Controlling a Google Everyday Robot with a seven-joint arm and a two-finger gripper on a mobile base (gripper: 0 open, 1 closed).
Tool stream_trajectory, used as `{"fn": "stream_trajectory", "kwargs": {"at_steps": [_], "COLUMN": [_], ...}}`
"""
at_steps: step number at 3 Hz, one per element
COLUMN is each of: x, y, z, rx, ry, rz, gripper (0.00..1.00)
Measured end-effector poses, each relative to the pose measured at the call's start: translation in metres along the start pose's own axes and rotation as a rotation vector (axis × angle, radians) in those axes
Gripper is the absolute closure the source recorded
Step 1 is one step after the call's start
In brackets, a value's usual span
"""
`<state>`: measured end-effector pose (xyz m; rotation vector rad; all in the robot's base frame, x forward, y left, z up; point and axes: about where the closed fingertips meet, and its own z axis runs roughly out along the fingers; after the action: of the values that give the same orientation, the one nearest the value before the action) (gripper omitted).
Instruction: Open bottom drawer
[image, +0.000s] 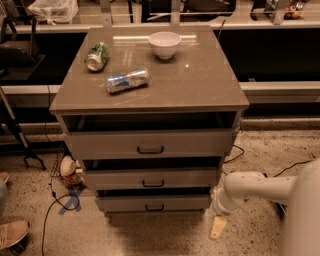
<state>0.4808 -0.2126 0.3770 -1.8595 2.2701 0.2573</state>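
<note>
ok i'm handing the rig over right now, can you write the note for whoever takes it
Gripper: low near the floor, right of the grey-tan three-drawer cabinet, clear of every handle.
Bottom drawer, the narrowest grey-tan front with the small black bar handle: not visibly pulled out.
Done: nothing on the drawer yet.
Left: bring the gripper across to the handle, grip it and pull the drawer out.

The cabinet (150, 100) carries a white bowl (164, 44) and two cans lying on their sides, one green (97, 56), one silver-blue (127, 80). The bottom drawer (152, 203) has a dark gap above its front. The gripper (217, 228) hangs near the floor, just right of that drawer, on a white arm (260, 189).
</note>
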Motion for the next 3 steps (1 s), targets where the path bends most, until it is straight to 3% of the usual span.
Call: {"fn": "stream_trajectory", "kwargs": {"at_steps": [1,3], "x": [-0.003,-0.008], "y": [-0.017,-0.018], "z": [0.066,0.079], "rx": [0.021,0.008], "ry": [0.047,0.014], "rz": [-0.028,-0.057], "gripper": [0.0,0.0]}}
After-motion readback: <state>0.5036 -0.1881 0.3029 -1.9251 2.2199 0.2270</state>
